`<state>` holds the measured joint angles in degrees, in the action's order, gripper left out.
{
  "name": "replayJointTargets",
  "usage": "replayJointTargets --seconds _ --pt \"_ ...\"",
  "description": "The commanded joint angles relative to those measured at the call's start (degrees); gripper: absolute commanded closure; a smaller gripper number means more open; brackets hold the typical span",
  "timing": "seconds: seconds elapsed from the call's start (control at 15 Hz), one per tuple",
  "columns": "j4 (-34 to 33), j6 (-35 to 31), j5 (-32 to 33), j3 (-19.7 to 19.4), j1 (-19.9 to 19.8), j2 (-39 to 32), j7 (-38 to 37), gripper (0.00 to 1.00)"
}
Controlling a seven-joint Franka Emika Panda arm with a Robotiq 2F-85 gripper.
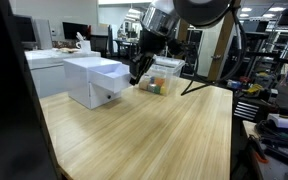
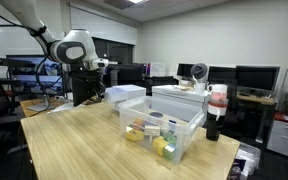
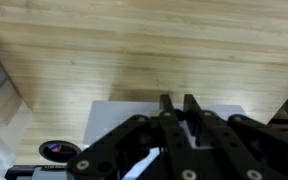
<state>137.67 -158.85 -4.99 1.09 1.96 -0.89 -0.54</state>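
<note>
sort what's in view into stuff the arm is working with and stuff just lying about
In hand:
- gripper, closed on the edge of a drawer
- white box with drawers

Lying about:
- clear bin of small colourful items
- dark bottle with a reddish top
- monitors
- wooden table

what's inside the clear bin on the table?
Through the wall of the clear bin: small yellow items, a green one and pale cube-shaped blocks. Whatever lies under or behind them is covered.
</note>
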Motion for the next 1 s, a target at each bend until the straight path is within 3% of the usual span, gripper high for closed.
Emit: replayJointTargets --seconds 0.0,0.2,0.27,0.33,0.47,0.87,0.93 --pt "4.6 2.0 0.7 0.3 0.0 4.9 -1.3 0.94" --pt "5.9 3.1 0.8 0.6 0.0 6.1 -1.2 0.94" --pt "5.9 4.0 0.6 0.6 0.0 6.4 -1.4 0.58" --pt "6.0 4.5 0.5 0.6 0.0 6.8 -1.4 0.57" --pt "5.3 7.1 0.2 0.6 0.0 7.8 -1.8 0.45" --pt "2.9 11.0 -0.2 0.1 -0.5 11.5 -3.2 0.02" --pt "2.2 11.3 -0.1 -0.2 -1.0 11.9 -3.8 0.0"
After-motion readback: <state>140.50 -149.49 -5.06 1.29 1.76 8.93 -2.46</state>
